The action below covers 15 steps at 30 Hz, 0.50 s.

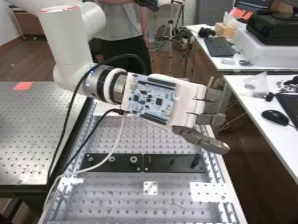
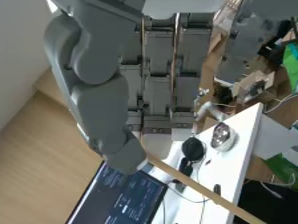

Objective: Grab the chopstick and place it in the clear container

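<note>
The hand is held in the air over the right part of the perforated bench, its fingers to the right and its thumb lower down. In the wrist view the hand has its thumb bent across in front of curled fingers. A light wooden chopstick is pinched at the thumb's tip and sticks out at a slant; its held end is hidden behind the thumb. A small tan piece shows above the fingers in the high view, perhaps part of the chopstick. I cannot make out the clear container for certain.
Below the hand, a dark plate and white perforated pieces lie on the metal bench. A white table at the right bears a clear plastic item, a black mouse and a keyboard. A person stands behind the arm.
</note>
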### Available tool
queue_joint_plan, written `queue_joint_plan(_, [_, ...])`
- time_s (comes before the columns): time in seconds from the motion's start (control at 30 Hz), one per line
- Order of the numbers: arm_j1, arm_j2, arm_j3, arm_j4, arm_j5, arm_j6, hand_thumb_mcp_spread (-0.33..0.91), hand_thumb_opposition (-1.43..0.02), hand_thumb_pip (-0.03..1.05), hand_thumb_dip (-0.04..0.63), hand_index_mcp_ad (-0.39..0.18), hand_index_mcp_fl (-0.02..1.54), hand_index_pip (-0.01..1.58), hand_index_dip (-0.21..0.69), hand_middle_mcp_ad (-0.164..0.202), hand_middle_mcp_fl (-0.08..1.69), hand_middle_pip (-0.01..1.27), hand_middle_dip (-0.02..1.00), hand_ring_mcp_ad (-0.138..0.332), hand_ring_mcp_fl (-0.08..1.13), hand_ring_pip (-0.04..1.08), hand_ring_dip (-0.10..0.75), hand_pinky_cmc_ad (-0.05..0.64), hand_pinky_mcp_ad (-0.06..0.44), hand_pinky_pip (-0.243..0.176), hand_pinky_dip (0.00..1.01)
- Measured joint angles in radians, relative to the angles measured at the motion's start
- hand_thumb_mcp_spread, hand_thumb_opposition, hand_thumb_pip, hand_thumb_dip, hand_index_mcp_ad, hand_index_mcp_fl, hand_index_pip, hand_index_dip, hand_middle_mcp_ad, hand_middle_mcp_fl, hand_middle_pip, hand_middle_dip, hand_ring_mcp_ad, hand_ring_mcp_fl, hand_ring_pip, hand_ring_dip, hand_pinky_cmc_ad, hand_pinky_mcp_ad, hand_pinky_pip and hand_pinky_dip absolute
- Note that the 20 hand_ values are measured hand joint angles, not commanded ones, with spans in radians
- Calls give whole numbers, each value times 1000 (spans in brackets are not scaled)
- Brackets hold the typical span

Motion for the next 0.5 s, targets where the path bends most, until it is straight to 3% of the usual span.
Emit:
queue_joint_plan(0.27, [71, 64, -80, 15, 64, -20, 719, -1019, 490, 346, -9, 798, 1051, 140, -3, 1058, 552, 721, -40, 880, 89, 499, 372, 281, 98, 176])
queue_joint_plan(0.5, [176, 99, -127, 21, 218, 1, 717, -1021, 490, 346, -7, 798, 1051, 140, -2, 1058, 552, 721, -38, 880, 89, 499, 370, 279, 105, 178])
